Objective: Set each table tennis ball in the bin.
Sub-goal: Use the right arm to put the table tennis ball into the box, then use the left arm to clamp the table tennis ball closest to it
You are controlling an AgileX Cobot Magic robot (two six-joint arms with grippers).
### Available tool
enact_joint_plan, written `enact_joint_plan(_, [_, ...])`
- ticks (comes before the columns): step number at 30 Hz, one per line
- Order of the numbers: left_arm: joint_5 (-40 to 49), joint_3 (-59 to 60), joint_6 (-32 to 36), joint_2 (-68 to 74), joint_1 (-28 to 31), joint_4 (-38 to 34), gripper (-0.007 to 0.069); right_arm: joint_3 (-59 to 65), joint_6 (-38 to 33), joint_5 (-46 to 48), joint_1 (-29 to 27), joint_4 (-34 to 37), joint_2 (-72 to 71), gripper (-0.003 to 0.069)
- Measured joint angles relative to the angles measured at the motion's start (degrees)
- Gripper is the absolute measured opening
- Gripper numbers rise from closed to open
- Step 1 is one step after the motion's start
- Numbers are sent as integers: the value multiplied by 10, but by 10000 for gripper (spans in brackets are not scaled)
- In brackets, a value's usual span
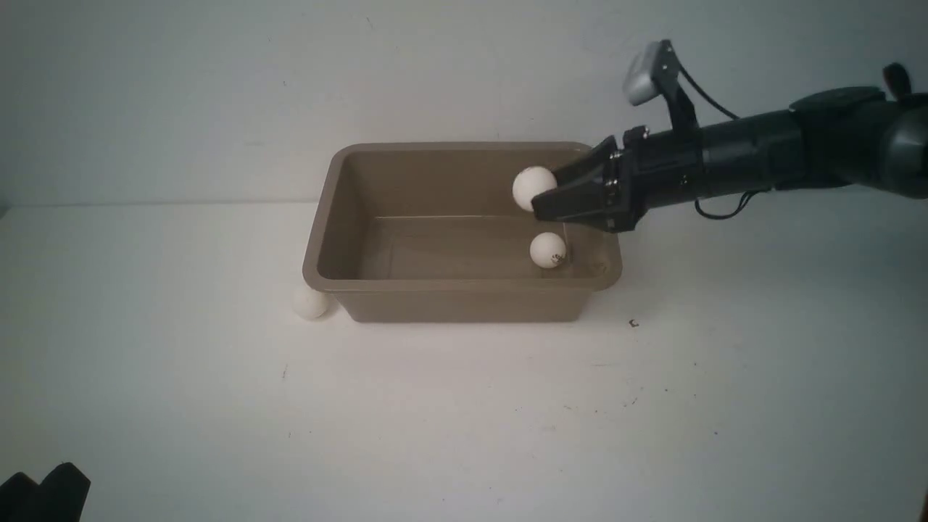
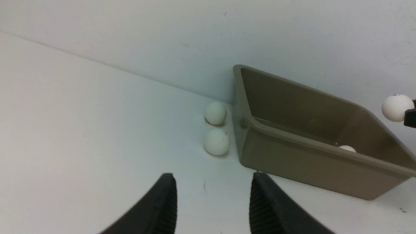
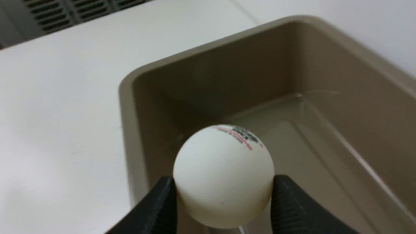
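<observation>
1. Right arm (image 1: 747,156) reaches over the bin (image 1: 322,217); right gripper (image 1: 547,190) pinches one table tennis ball (image 1: 531,185) above a second ball (image 1: 547,249) lying inside.
2. Left gripper (image 2: 213,182) gapes, empty; its view shows a nearer ball (image 2: 216,142) and farther ball (image 2: 215,113) outside the bin; the front view apparently shows one.

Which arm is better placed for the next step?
Right. The right gripper holds a table tennis ball above the open bin, so it only needs to release. The left gripper is open and empty, set back from the two balls on the table beside the bin.
</observation>
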Motion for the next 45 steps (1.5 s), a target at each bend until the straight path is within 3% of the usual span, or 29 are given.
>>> enact_joint_plan(4, [-27, 0, 72, 0, 0, 0, 289, -21, 63, -48, 12, -18, 0, 365])
enact_joint_plan(6, [-41, 0, 99, 0, 0, 0, 289, -34, 85, -68, 14, -28, 0, 430])
enact_joint_plan(9, [-77, 0, 126, 3, 0, -2, 289, -68, 109, -89, 21, -53, 0, 598])
enact_joint_plan(12, [-110, 0, 132, 37, 0, -4, 289, -96, 138, -90, 26, -83, -11, 643])
enact_joint_plan(19, [-147, -2, 149, 167, 0, -4, 291, -131, 167, -100, 27, -149, -89, 619])
enact_joint_plan(21, [-147, -32, 152, 239, 0, -1, 330, -137, 183, -109, 27, -187, -131, 608])
enact_joint_plan(29, [-113, -213, 154, 396, 0, -10, 535, -137, 286, -72, 27, -231, -190, 593])
enact_joint_plan(35, [-1, -370, 311, 555, 0, 57, 563, -137, 311, -35, 27, -237, -210, 590])
enact_joint_plan(38, [11, -408, 381, 613, 0, 66, 561, -137, 317, -23, 27, -237, -213, 589])
enact_joint_plan(45, [29, -441, 509, 708, 0, 21, 510, -137, 324, -12, 27, -240, -213, 589])
